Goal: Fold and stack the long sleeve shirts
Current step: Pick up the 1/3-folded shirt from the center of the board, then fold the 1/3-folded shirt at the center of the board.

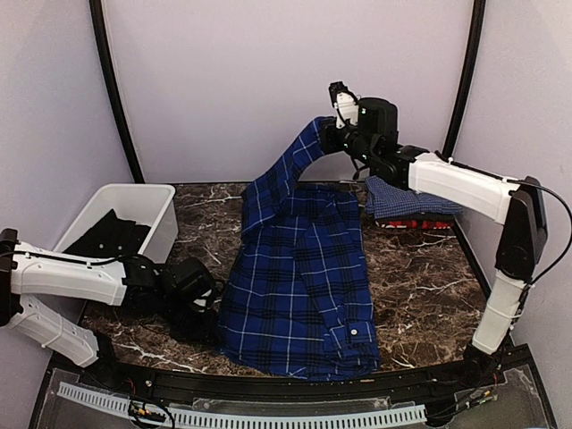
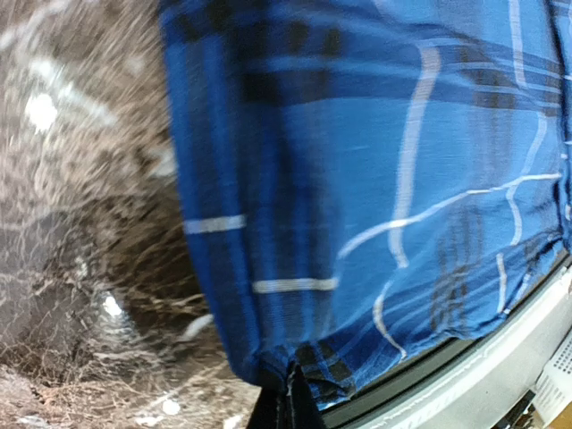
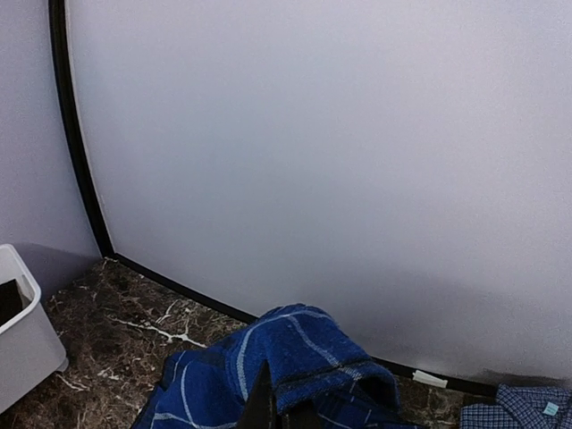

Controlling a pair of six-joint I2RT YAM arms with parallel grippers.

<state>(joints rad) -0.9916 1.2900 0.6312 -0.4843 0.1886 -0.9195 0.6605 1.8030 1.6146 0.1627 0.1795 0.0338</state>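
A large deep-blue plaid shirt (image 1: 299, 286) lies spread over the middle of the marble table. My right gripper (image 1: 325, 132) is shut on its far corner and holds that part raised above the table; in the right wrist view the cloth (image 3: 295, 357) drapes over the shut gripper (image 3: 277, 418). My left gripper (image 1: 211, 308) sits low at the shirt's near-left edge. In the left wrist view it (image 2: 290, 402) is shut on the bunched hem of the plaid (image 2: 357, 179). At the back right a folded lighter blue check shirt (image 1: 402, 201) rests on a red one (image 1: 416, 223).
A white bin (image 1: 152, 201) holding dark cloth stands at the back left, its rim (image 3: 18, 277) also in the right wrist view. Light walls with black corner posts close off the back and sides. A black rail (image 1: 268, 386) runs along the near table edge.
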